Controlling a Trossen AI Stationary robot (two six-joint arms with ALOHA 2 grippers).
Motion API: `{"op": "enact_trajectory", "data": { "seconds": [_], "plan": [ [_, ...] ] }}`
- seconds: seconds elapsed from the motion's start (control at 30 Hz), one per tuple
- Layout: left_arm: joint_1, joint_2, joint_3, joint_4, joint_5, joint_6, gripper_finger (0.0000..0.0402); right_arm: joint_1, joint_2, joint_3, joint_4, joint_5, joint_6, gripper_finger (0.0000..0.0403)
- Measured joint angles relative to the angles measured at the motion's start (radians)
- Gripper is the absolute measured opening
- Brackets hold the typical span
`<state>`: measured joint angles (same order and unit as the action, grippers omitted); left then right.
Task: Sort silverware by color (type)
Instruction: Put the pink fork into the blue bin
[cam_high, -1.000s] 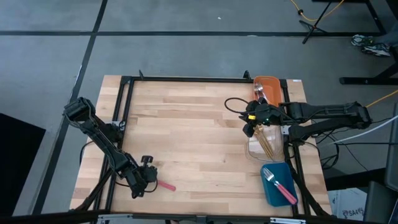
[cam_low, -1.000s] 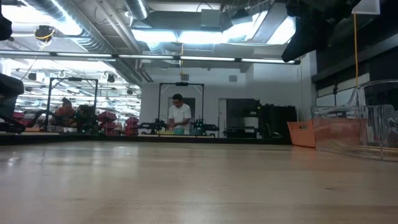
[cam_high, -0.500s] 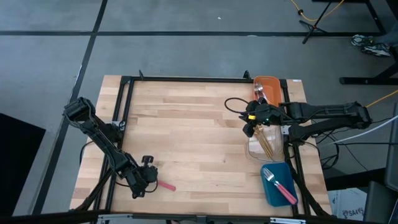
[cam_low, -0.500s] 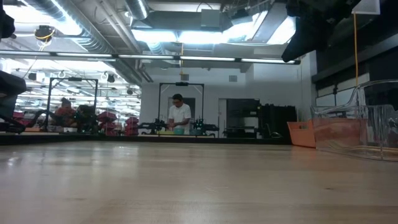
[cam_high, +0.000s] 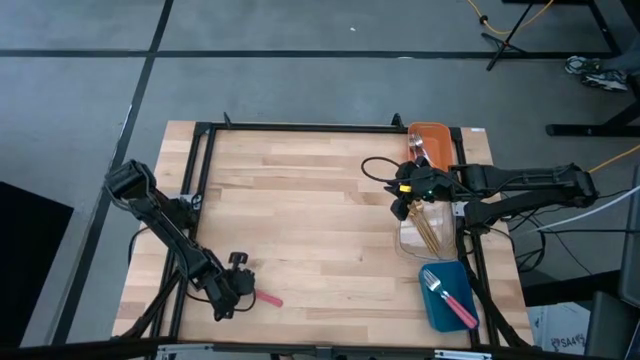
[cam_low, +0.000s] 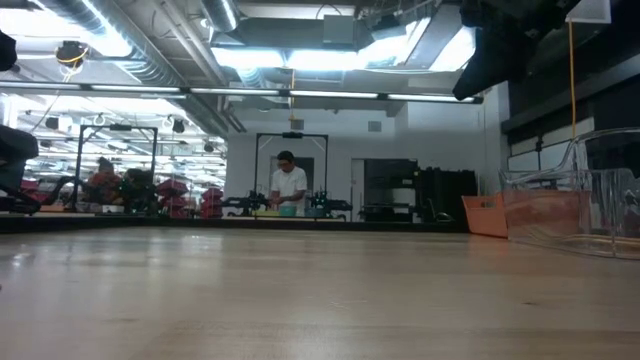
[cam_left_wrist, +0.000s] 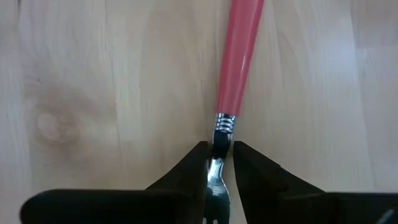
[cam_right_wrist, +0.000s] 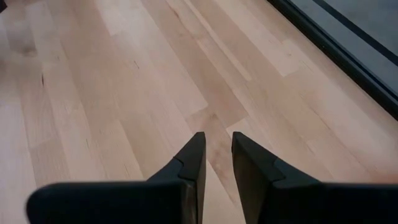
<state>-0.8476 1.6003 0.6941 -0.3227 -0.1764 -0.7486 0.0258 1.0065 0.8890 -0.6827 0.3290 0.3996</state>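
The left hand (cam_left_wrist: 216, 163) is about to pinch a pink-handled fork (cam_left_wrist: 233, 68) at its metal neck, just behind the ribbed collar where the handle begins, with the handle running straight out ahead of the fingertips over the tabletop (cam_left_wrist: 93, 74). From above, the same left hand (cam_high: 237, 287) sits low at the near-left part of the tabletop, the pink handle sticking out beside it. Whether the fork is lifted clear of the wood or resting on it is hard to tell from these views.

The fork looks light, thin and rigid, so it should not bend. Its polished steel neck is narrow and probably slippery, and with most of the length ahead of the fingers it may pivot or droop in the grip. A hold nearer the middle of the handle would likely balance better.

The right hand (cam_high: 405, 205), fingers close together and holding nothing, waits far across the tabletop above the clear bin (cam_high: 425, 235) of gold pieces, with the orange bin (cam_high: 432, 138) beyond and the blue bin (cam_high: 445, 300), already holding another pink-handled fork (cam_high: 448, 298), nearer.
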Motion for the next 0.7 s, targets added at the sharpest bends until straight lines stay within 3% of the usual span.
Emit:
{"op": "enact_trajectory", "data": {
  "seconds": [0.27, 0.53, 0.7],
  "plan": [
    [-0.001, -0.001, 0.001, 0.004, -0.034, 0.000, 0.0067, 0.000, 0.000, 0.000, 0.000, 0.000, 0.000, 0.0067],
    [0.001, 0.004, 0.026, -0.010, -0.046, 0.000, 0.0020, 0.000, 0.000, 0.000, 0.000, 0.000, 0.000, 0.0067],
    [0.004, 0.005, 0.042, -0.021, -0.051, 0.007, 0.0014, 0.000, 0.000, 0.000, 0.000, 0.000, 0.000, 0.0067]
  ]
}}
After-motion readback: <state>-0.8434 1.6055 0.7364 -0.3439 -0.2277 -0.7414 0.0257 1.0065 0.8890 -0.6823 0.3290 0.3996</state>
